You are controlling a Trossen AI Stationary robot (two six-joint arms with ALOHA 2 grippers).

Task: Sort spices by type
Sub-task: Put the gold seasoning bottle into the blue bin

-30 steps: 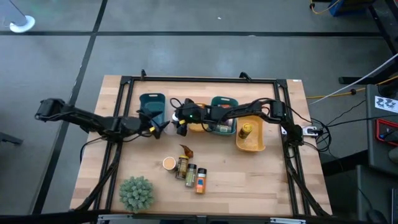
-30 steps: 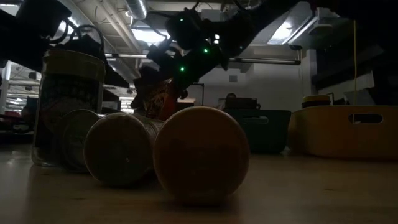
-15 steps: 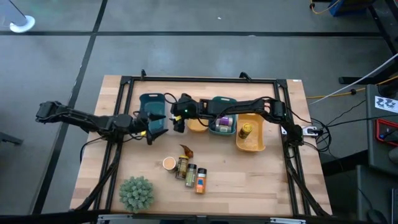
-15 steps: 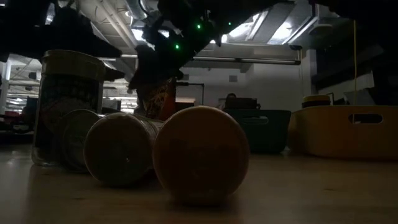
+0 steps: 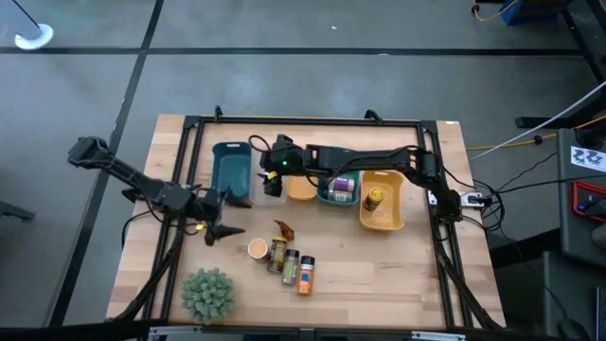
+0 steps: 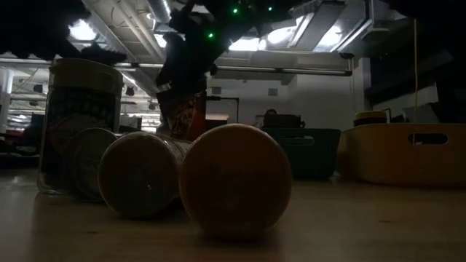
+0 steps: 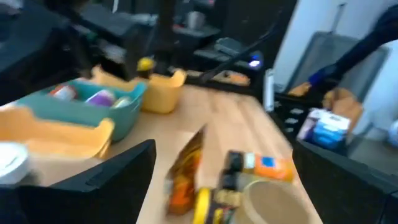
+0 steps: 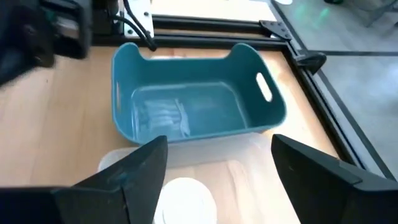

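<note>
High view: left pincer (image 5: 224, 230) released, empty, left of centre, aimed at the unsorted spices (image 5: 284, 258) on the worktop (image 5: 379, 275) at lower centre.

Left wrist view: brown-orange packet (image 7: 186, 171) upright, jars beside it, likely the next pick.

Right wrist view: right pincer (image 8: 214, 177) released above the clear tray, empty teal tray (image 8: 193, 102) just beyond, mid-frame.

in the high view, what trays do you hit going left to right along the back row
teal tray → clear tray → small orange tray → second teal tray holding jars → big orange tray with a yellow jar
</note>
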